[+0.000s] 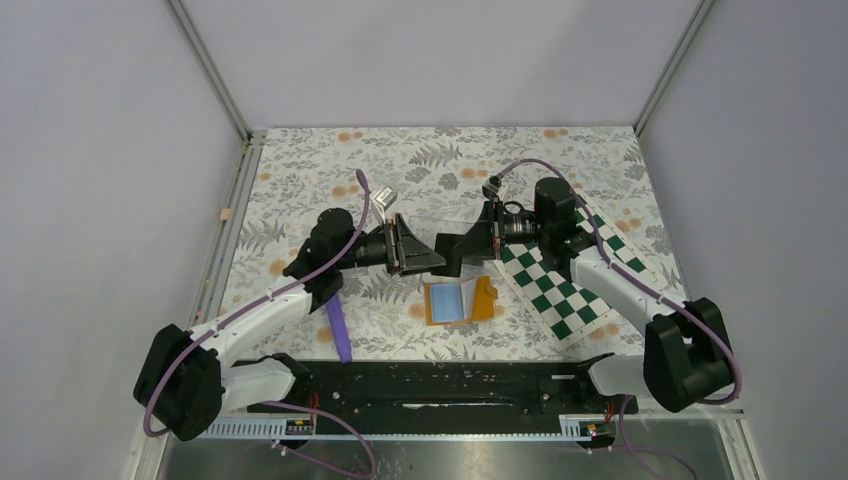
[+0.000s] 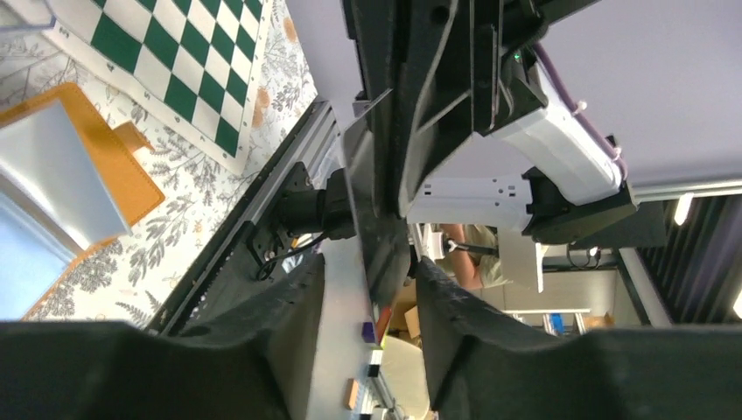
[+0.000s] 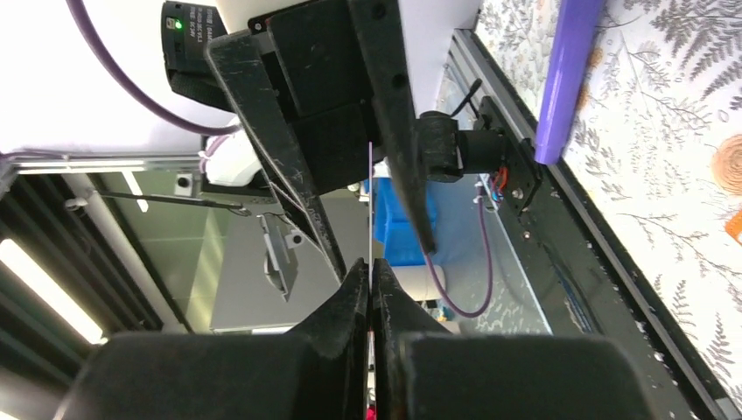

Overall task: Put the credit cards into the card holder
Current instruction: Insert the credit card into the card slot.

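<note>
Orange card holder (image 1: 458, 300) lies open on the table (image 1: 300, 180), toward its near edge. The credit card (image 3: 370, 188) is plain to see from above. The right wrist view shows it edge-on, pinched tight in the right gripper (image 3: 370, 271). The left wrist view shows the left gripper (image 2: 367, 280) with its fingers apart around it.

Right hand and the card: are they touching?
Touching. The right wrist view shows the right hand shut on the card, which appears edge-on as a thin line pinched between its fingertips.
</note>
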